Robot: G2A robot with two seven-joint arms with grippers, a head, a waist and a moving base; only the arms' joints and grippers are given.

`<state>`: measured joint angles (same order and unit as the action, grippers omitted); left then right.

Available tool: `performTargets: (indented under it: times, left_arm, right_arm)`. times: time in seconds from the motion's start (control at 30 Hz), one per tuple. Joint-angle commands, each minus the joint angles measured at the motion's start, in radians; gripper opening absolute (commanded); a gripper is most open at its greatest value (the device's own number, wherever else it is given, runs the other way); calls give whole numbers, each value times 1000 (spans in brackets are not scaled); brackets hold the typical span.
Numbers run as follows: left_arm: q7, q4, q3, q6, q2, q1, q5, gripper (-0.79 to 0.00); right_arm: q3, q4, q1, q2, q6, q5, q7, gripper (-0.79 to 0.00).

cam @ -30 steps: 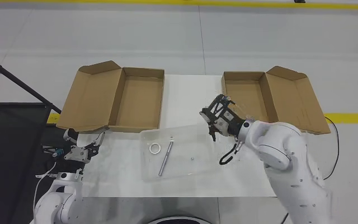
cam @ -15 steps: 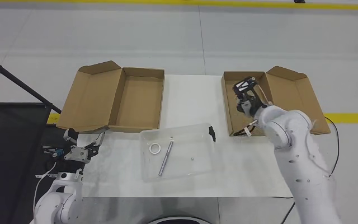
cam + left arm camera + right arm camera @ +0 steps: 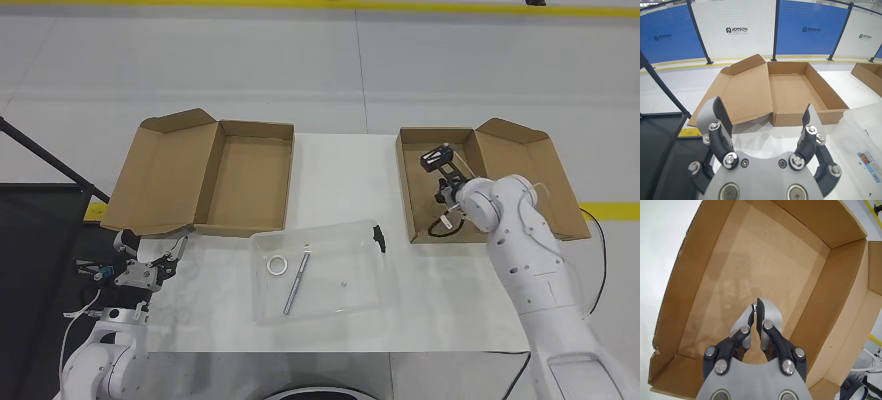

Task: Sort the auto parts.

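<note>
With the small shiny metal bolt (image 3: 754, 306) clamped between the right gripper's (image 3: 755, 311) fingers above the open brown cardboard box's (image 3: 829, 313) floor, lower close before letting go, to prevent bouncing; leave the left gripper (image 3: 763, 108), fingers apart, parked.

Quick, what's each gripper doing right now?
Left gripper: open, holding nothing.
Right gripper: closed on a small metal part, over the cardboard box.
</note>
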<state>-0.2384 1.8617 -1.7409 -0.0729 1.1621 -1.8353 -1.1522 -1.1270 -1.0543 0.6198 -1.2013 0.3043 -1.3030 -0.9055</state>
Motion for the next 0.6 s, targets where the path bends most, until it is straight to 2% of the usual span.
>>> performTargets:
  times: [0.0,0.27,0.33,0.43,0.57]
  left_arm:
    - [0,0,0,0,0,0,0,0]
    - [0,0,0,0,0,0,0,0]
    - [0,0,0,0,0,0,0,0]
    - [0,0,0,0,0,0,0,0]
    - [0,0,0,0,0,0,0,0]
  right_arm:
    - [6,11,-7,-2,3,2,-1,-683]
    - [35,48,-16,-11,27,9,-25,-674]
    - [37,54,-18,-12,26,9,-25,-637]
    - [32,56,-19,-11,25,11,-27,-496]
    - [17,32,-9,-5,20,8,-38,-440]
